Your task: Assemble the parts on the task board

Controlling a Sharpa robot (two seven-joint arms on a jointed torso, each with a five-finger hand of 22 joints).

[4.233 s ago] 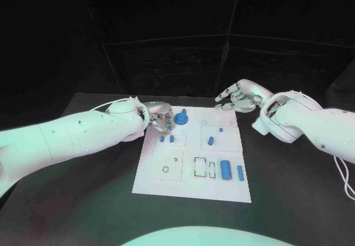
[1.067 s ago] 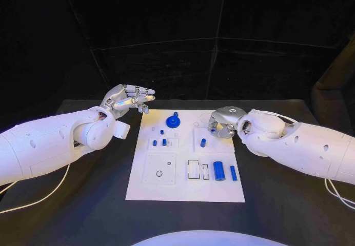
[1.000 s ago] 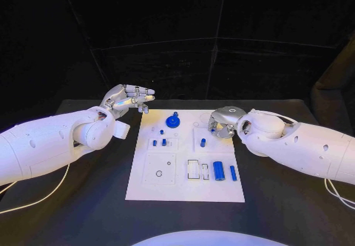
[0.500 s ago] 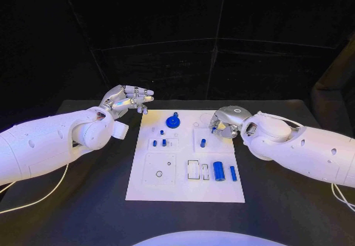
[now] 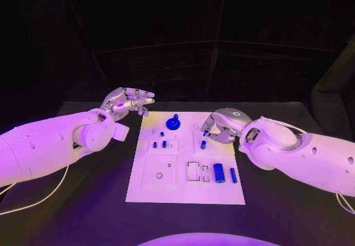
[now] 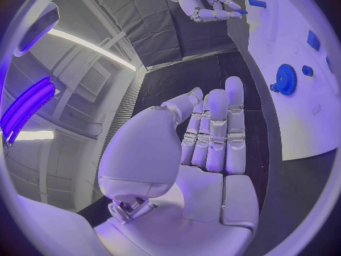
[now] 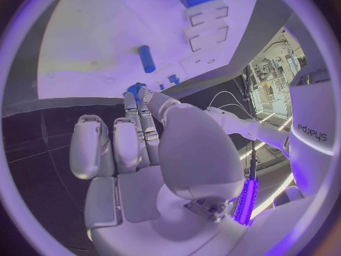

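Parts [image 5: 219,172] awaited seating on the task board [image 5: 186,192]; right robot hand [image 5: 219,128] hovered curled with a small blue peg at its fingertips, left robot hand [image 5: 130,100] empty.

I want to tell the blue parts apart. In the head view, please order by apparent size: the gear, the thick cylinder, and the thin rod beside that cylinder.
1. Gear, the widest.
2. Thick cylinder, close to the gear; it lies nearer the camera, so this order is uncertain.
3. Thin rod, clearly the slimmest.
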